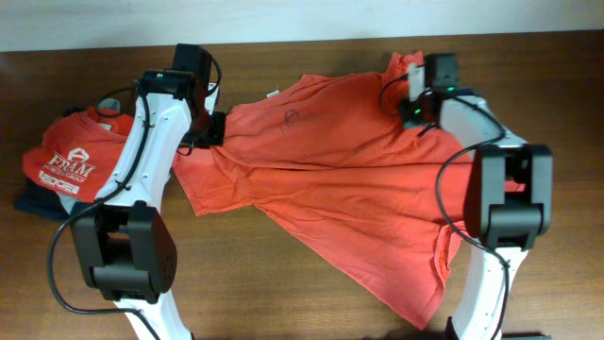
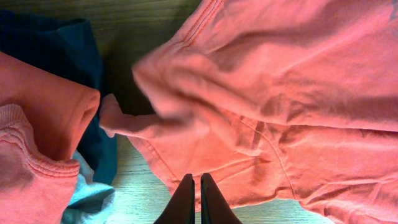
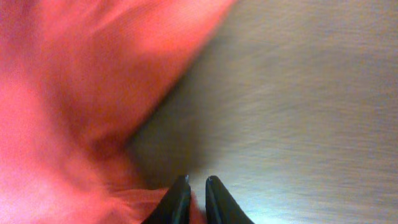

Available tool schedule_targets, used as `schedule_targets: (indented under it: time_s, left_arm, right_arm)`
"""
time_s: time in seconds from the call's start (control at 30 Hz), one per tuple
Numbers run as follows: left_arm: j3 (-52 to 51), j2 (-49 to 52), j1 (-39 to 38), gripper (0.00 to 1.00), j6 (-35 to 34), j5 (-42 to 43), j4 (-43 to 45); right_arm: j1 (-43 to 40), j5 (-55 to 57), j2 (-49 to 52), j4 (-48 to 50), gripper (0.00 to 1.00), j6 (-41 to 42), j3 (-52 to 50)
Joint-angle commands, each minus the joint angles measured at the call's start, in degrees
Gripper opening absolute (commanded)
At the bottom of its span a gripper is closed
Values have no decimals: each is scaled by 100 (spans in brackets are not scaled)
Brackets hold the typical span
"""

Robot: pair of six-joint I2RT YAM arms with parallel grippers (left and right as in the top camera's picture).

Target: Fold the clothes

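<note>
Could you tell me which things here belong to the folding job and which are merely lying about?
Belong to the job: coral T-shirt, red FRAM tee, navy garment, pale grey-blue garment.
Merely there: wooden table, black arm cables.

The left arm is stretching away from its base, its wrist angling inward, and the left gripper is holding its fingers pressed nearly together (only a slit showing). The right arm is bending at the elbow, the right gripper likewise narrowed.
</note>
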Motion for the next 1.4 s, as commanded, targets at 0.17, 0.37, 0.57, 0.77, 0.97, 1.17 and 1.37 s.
schedule_targets:
  time_s: [0.17,0.37,0.57,0.77,0.97,1.17,1.37]
  left_arm:
    - [44,-83,-7,6,74,24,31]
    - [44,-83,-70,10,704,614,382]
    - [278,-83,-459,21,1628,780,1128]
    - [321,46,-907,25,2186,1510,2365]
    - [321,798,-1228,24,2293,1950,3104]
    - [321,1646,-1469,1,2291,2020,3781]
    - [321,2203,-1502,1,2291,2006,4280]
  right_arm:
    - [-999,-881,-98,817,54,236,313]
    - [-1093,-1460,-105,-452,65,236,514]
    - [-1099,-2155,-105,-1912,54,518,887]
    - [-1110,-2704,-297,-2892,59,688,1233]
    - [-1062,-2717,-920,-3770,58,691,1233]
    - [-828,-2603,-1318,-4828,15,691,1231]
    - [-540,-2398,-1316,-5510,6,688,1224]
